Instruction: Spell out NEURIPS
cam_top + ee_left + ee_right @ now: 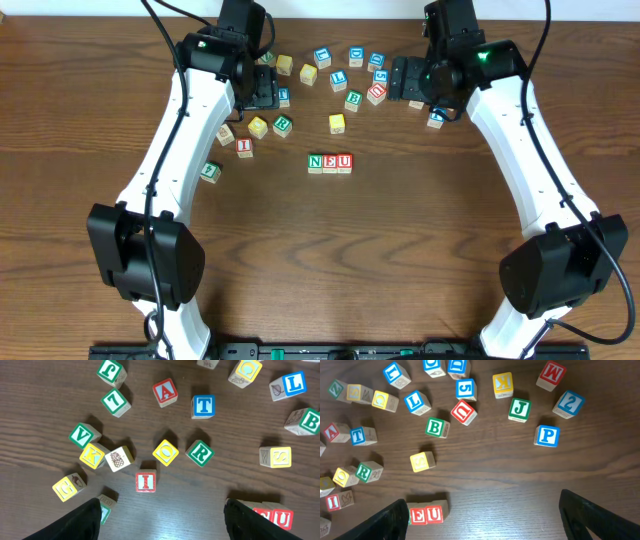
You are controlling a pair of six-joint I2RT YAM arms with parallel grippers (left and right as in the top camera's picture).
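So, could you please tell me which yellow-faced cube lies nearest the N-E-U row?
The yellow S cube, alone just beyond the NEU row; the other yellow ones, like the yellow O cube beside the green R cube, lie farther off.

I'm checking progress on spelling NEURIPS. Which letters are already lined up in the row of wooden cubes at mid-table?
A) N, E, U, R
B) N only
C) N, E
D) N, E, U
D: in the overhead view the row of pale wooden letter cubes reads N, E, U, while the wooden cube with the green R lies apart from it, up and to the left.
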